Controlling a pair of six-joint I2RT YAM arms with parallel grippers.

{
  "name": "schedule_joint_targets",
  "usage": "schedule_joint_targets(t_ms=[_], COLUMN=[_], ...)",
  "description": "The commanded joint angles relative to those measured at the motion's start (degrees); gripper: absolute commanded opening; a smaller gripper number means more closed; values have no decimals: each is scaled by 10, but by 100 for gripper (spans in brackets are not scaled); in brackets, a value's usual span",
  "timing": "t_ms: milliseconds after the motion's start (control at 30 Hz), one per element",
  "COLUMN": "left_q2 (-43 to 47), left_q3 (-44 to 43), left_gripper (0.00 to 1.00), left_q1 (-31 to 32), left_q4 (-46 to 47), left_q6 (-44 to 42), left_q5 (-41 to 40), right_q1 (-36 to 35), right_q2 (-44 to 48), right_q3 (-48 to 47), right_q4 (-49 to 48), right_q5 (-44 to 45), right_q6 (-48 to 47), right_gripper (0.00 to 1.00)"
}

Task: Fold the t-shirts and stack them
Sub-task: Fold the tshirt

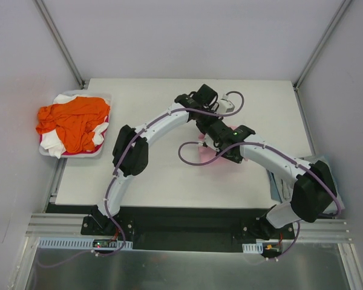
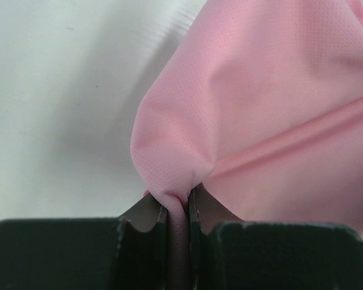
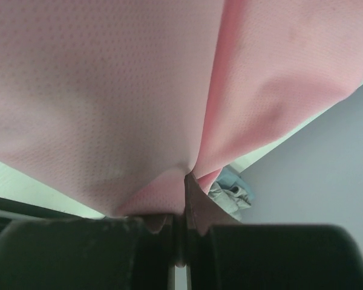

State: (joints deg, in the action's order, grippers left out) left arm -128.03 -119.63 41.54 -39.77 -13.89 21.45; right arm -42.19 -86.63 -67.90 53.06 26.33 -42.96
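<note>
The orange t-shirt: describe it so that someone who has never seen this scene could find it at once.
Find the white table; at its left edge sits a pale tray heaped with clothes. The orange t-shirt lies crumpled on top of that heap. It alone is bright orange; a white t-shirt lies under it.

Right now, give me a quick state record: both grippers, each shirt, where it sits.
left gripper: shut on the pink t-shirt, a fold pinched between its fingers
right gripper: shut on the same shirt
pink t-shirt: bunched, held by both grippers over mid-table
orange t-shirt: crumpled in the tray at the far left, on top
white t-shirt: under the orange one, edges showing
grey-blue t-shirt: right edge of the table, partly hidden
</note>
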Motion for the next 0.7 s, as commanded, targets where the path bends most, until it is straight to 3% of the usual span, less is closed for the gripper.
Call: schedule_joint_targets(t_ms=[0, 400, 667], left_q2=[-27, -53, -49], left_q3=[-66, -117, -98], left_gripper=[0, 0, 0], left_q1=[21, 46, 48], left_q4=[-18, -23, -23], left_q6=[2, 17, 6], left_q5=[-72, -99, -106], right_q1=[32, 127, 134], right_q2=[53, 163, 175], right_q3=[39, 119, 114], right_q4=[49, 5, 18], right_q5=[22, 9, -15], right_q6=[-6, -43, -33], right_gripper=[1, 1, 1])
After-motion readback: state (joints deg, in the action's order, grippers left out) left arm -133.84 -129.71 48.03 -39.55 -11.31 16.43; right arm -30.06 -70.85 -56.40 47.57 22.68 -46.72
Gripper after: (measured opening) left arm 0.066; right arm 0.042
